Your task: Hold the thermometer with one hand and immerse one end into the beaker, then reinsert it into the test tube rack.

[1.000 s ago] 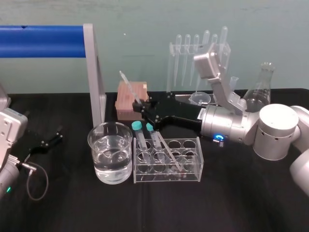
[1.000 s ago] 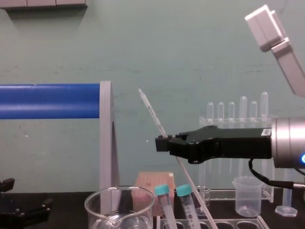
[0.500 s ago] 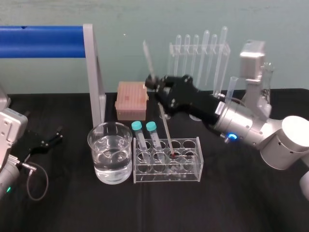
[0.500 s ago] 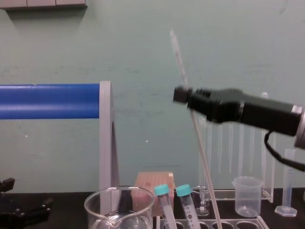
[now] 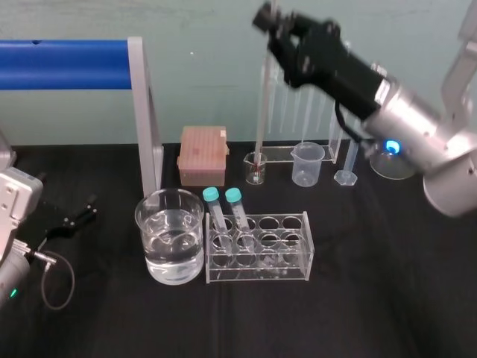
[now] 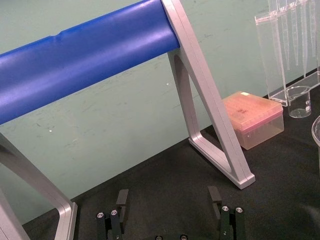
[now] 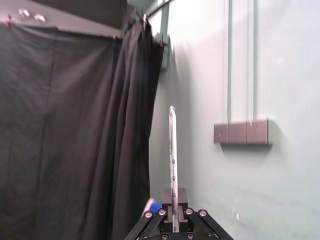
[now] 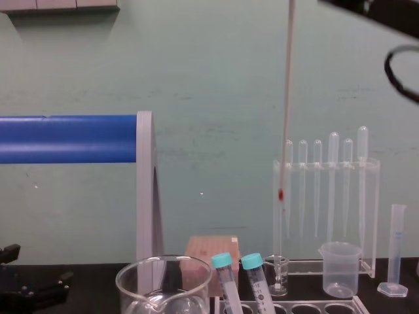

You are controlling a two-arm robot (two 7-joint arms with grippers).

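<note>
My right gripper is high at the back, shut on the upper part of the thermometer. The thin glass rod hangs nearly upright, clear of the test tube rack. In the chest view the thermometer ends in a red bulb well above the table, behind the rack. The right wrist view shows the thermometer clamped between the fingers. The beaker, part full of water, stands left of the rack. My left gripper rests open near the table's left edge, its fingers spread.
Two teal-capped test tubes lean in the rack's left holes. Behind stand a pink tip box, a tiny glass beaker, a plastic beaker, a graduated cylinder and the pipette stand. A blue-barred frame rises beside the beaker.
My right gripper has climbed up and back, pulling the thermometer out of the rack and swinging it from a slant to nearly upright. The left arm has not moved.
</note>
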